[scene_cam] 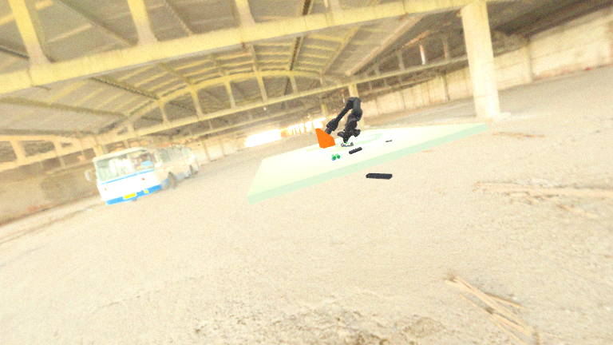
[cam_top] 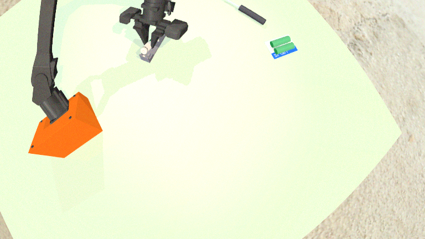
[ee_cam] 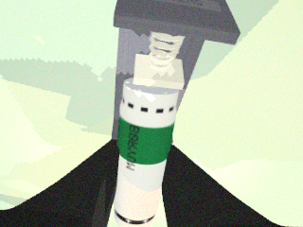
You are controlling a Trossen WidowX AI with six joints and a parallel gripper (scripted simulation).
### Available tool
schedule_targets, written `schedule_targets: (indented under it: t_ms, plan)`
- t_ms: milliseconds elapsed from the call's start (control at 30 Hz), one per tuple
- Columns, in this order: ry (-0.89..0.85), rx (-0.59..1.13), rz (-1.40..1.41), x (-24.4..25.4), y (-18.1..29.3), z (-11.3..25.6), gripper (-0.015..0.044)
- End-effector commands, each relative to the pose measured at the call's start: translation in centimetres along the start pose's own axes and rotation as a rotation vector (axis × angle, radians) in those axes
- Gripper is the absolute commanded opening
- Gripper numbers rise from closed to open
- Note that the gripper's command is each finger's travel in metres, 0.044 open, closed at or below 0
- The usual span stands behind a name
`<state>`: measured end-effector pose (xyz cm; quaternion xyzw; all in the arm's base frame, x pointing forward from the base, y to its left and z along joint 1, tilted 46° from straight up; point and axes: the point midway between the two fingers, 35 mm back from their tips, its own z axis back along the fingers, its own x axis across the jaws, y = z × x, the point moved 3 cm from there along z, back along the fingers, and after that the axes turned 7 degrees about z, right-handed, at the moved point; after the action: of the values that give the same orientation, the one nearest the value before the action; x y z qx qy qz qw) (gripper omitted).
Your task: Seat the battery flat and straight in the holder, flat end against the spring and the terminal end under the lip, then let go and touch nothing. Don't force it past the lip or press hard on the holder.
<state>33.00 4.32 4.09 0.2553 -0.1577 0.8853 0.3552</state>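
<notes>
My gripper (cam_top: 149,45) (ee_cam: 141,151) is shut on the white battery (cam_top: 144,50) (ee_cam: 146,142) with a green band, gripping its sides. The grey holder (cam_top: 146,57) (ee_cam: 142,18) lies beneath, roughly in line with the battery. In the wrist view the battery's flat far end faces the pale contact plate (ee_cam: 158,71) and the coiled spring (ee_cam: 166,44). The battery's near end is at the bottom of that view, and appears a little left of the holder in the top view. The battery's height over the holder floor cannot be told. The lip is hidden in the wrist view.
A black-handled screwdriver (cam_top: 252,14) and green cylinders (cam_top: 280,41) (scene_cam: 335,156) on a blue and white card (cam_top: 292,50) lie to the right in the top view. The orange block (cam_top: 72,126) (scene_cam: 325,138) at the arm's foot stands at the left.
</notes>
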Motion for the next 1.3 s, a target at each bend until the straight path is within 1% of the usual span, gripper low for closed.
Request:
schedule_targets:
  t_ms: [0,1033,1267]
  plan:
    - [-0.005,0.014,-0.009,-0.2,-0.1,-0.2,0.0062]
    - [-0.005,0.017,-0.007,-0.4,-1.9,0.6,0.0062]
    - [0.0,-0.013,-0.011,-0.5,-1.9,0.5,0.0062]
